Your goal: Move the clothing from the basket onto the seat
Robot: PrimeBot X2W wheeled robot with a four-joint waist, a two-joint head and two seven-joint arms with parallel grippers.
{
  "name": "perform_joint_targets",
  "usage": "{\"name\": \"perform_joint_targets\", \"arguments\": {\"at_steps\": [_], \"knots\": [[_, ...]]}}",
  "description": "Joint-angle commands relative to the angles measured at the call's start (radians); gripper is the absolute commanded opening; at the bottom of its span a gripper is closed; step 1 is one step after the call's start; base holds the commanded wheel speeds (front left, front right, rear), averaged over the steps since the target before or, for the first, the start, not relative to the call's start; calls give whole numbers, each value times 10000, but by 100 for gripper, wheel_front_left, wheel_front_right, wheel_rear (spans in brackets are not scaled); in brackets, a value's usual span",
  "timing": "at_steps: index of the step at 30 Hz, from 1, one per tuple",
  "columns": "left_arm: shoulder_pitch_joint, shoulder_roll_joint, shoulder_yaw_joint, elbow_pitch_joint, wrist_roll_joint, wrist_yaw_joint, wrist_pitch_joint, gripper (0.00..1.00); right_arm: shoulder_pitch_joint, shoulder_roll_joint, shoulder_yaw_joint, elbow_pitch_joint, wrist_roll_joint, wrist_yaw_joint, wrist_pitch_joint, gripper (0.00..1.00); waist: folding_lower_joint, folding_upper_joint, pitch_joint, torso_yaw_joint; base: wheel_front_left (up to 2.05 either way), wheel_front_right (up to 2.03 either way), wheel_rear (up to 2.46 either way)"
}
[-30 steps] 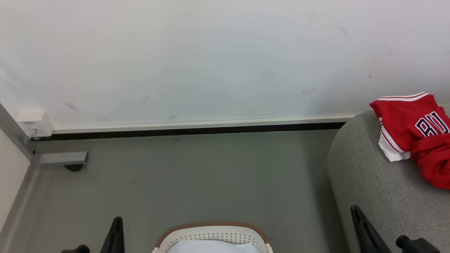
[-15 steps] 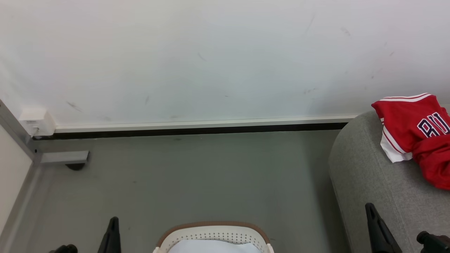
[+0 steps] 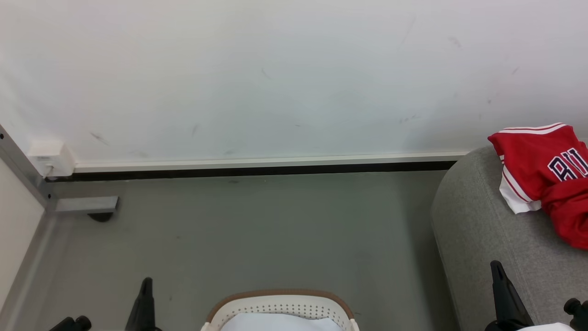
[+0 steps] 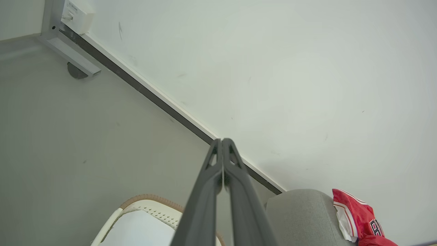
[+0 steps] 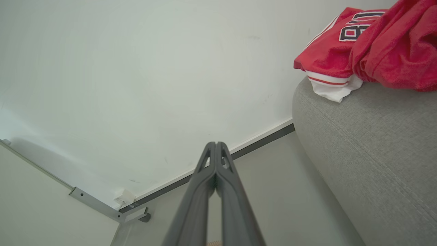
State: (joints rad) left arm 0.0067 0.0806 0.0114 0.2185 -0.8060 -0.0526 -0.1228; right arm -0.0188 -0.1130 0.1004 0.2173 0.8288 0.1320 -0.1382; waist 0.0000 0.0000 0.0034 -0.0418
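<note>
Clothing [image 3: 546, 179]: bright red jersey-like fabric w/ white-and-red striped trim & dark white-edged lettering, bunched on top of the large light-grey upholstered seat [image 3: 477, 230] at our right.
We see the left gripper [image 4: 222, 140] & right gripper [image 5: 216, 143] each w/ fingers pressed fully together, nothing in either. In head view the left one is low at left, just left of the oval cream-white perforated plastic basket [image 3: 280, 293] w/ brown rim. The right one is low at right, over the seat's rounded side, well apart from the clothing. Basket sits on the grey floor [image 3: 275, 230] betw. the two grippers; what we see inside it is pale white. Seat is right of the basket, not touching it. Behind: scuffed white wall [image 3: 275, 82] w/ dark baseboard strip [image 3: 257, 171], plus a metal bracket [image 3: 85, 204] & small white box [image 3: 48, 158] in the left corner.
</note>
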Motion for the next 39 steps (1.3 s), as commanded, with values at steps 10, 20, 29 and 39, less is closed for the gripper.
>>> {"name": "perform_joint_targets", "arguments": {"at_steps": [10, 20, 29, 39], "knots": [[-358, -14, 209, -49, -1350, -166, 372, 0, -345, 33, -313, -60, 1345, -8, 345, 0, 0, 0, -1, 42, 0, 0, 0], [-498, -61, 350, 1, -2435, -272, 708, 0, -436, 84, -556, -10, 2453, -10, 658, 0, 0, 0, -1, 87, 0, 0, 0], [-615, -99, 460, 45, -3349, -354, 976, 0, -517, 135, -760, 32, 3376, -12, 917, 0, 0, 0, -1, 127, 0, 0, 0], [-731, -137, 581, 87, -4249, -440, 1249, 0, -595, 194, -983, 80, 4266, -13, 1183, 0, 0, 0, -1, 172, 0, 0, 0]]}}
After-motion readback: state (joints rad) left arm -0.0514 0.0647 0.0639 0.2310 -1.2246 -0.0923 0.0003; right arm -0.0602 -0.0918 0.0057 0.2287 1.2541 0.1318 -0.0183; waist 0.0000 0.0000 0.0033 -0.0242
